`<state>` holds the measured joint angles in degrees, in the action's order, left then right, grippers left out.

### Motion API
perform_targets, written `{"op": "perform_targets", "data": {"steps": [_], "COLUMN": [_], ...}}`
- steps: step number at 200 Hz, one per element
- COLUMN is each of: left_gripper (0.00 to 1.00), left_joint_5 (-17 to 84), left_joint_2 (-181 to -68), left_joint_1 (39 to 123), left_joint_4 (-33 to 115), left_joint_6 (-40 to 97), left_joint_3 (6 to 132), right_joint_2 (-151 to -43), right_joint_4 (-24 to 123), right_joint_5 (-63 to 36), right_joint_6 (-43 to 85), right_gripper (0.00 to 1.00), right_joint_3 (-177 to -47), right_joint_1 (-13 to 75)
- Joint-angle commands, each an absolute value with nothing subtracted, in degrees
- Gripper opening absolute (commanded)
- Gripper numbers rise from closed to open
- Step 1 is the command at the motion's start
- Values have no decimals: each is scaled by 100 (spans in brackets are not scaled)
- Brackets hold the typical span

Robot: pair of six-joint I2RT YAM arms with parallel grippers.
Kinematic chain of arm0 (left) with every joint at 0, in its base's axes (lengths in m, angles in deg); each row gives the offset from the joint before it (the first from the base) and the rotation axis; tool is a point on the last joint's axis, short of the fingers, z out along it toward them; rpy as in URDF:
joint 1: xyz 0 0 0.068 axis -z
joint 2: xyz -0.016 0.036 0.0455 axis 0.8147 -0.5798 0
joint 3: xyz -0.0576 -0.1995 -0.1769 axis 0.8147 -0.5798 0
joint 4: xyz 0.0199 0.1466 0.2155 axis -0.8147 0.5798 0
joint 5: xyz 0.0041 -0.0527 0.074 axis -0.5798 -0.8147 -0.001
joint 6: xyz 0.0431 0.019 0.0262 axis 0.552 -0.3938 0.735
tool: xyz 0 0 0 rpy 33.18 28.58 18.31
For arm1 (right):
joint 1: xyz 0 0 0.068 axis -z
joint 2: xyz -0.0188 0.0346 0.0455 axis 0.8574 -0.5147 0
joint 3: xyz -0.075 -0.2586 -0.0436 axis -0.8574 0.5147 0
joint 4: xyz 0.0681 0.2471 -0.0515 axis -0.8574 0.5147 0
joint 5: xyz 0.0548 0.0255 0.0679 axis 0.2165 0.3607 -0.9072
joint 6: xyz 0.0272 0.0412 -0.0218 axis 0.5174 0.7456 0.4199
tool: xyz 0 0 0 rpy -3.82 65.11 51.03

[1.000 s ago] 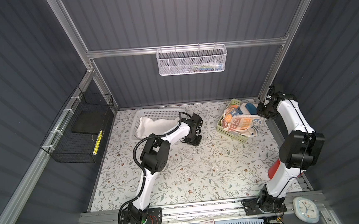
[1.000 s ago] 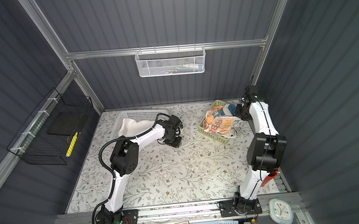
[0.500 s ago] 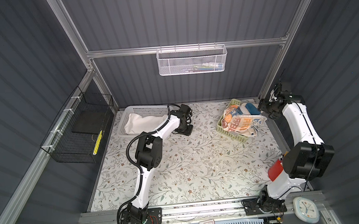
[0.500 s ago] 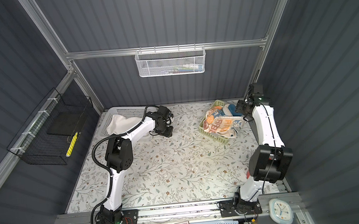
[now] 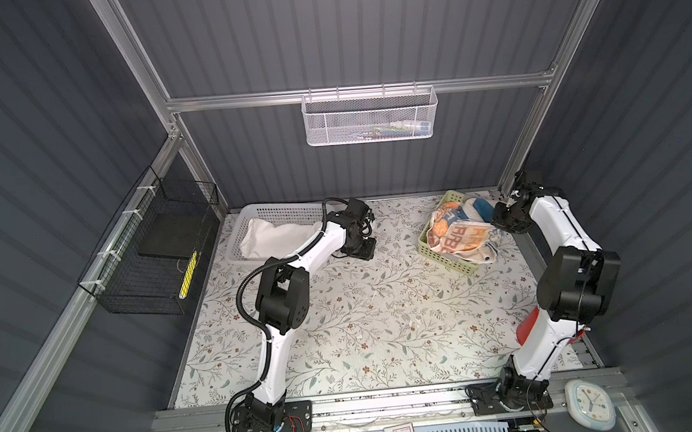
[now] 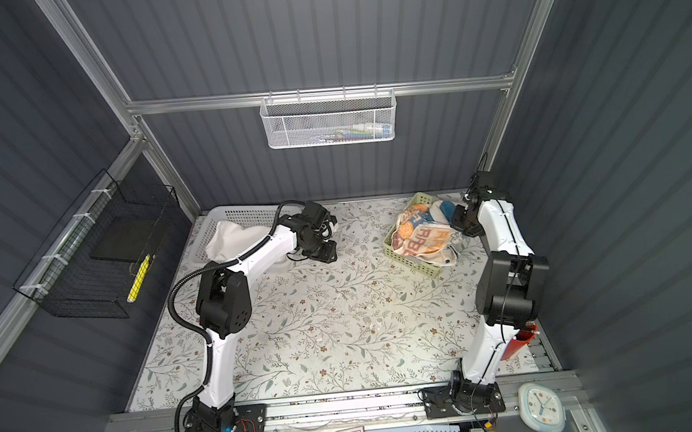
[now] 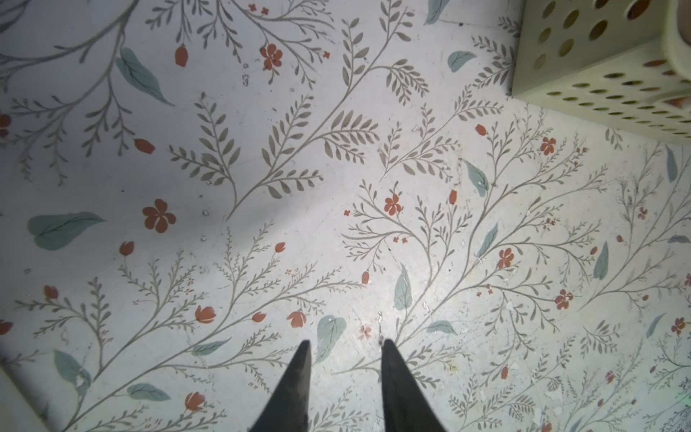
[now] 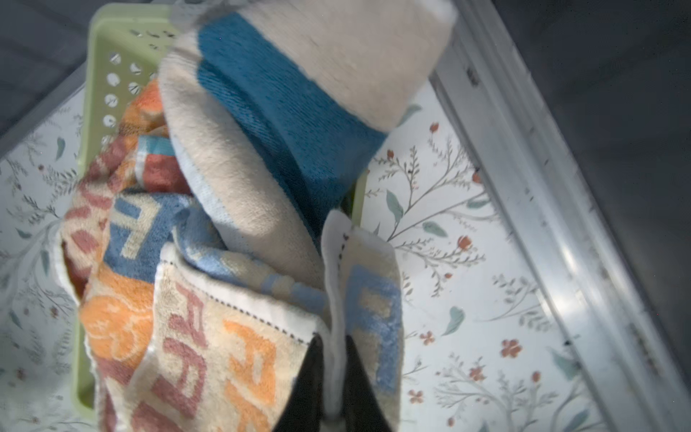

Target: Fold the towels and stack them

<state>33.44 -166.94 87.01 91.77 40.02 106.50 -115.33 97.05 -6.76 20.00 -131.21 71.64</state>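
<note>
Right wrist view: green basket holds crumpled towels.

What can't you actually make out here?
- Contents of the white mesh wall basket: too small, behind mesh, both top views.
- End of the white terry towel in the white plastic basket: behind the left arm, top views.
- Wording on the orange-and-blue lettered terry towel: broken by folds, right wrist view.
- Most of the red object: behind the right arm, top views.
</note>
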Motion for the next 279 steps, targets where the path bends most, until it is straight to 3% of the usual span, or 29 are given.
{"op": "perform_targets", "data": {"steps": [1, 61, 98, 160, 189, 212, 222, 236, 251, 279], "left_gripper": [32, 32, 32, 33, 34, 38, 40, 44, 47, 49], "left_joint_5": [3281, 3293, 3200, 3294, 3520, 3566, 3553, 3554, 3572, 3473], "left_joint_2": [-16385, -15801, -15112, -13759, -13384, -13323, -13332, -13323, -13292, -13136], "left_joint_1": [8690, 8693, 8695, 8695, 8681, 8668, 8664, 8663, 8664, 8664], "left_joint_4": [9266, 9227, 9000, 8458, 8428, 8455, 8488, 8499, 8544, 8612], "left_joint_6": [4020, 3928, 3721, 3371, 3378, 3379, 3362, 3326, 3259, 3072], "left_joint_3": [10752, 10798, 10586, 9692, 9228, 9034, 8988, 8855, 8685, 8179], "right_joint_2": [-10917, -9511, -8963, -8998, -9158, -9122, -9078, -9074, -9174, -9185], "right_joint_4": [9619, 9946, 10333, 10526, 10394, 9980, 9685, 9263, 9143, 9407], "right_joint_5": [-567, -531, 32, -49, -249, -342, -397, -566, -932, -1033], "right_joint_6": [1853, 1378, 1060, 1444, 1655, 1892, 1971, 2164, 2430, 2580], "right_gripper": [0, 0, 0, 0, 0, 0, 6, 30, 46, 61], "right_joint_3": [-13405, -14368, -15545, -16658, -16431, -15372, -14706, -13795, -13170, -12459], "right_joint_1": [7054, 6165, 4710, 2838, 2564, 2571, 2571, 2610, 2725, 2863]}}
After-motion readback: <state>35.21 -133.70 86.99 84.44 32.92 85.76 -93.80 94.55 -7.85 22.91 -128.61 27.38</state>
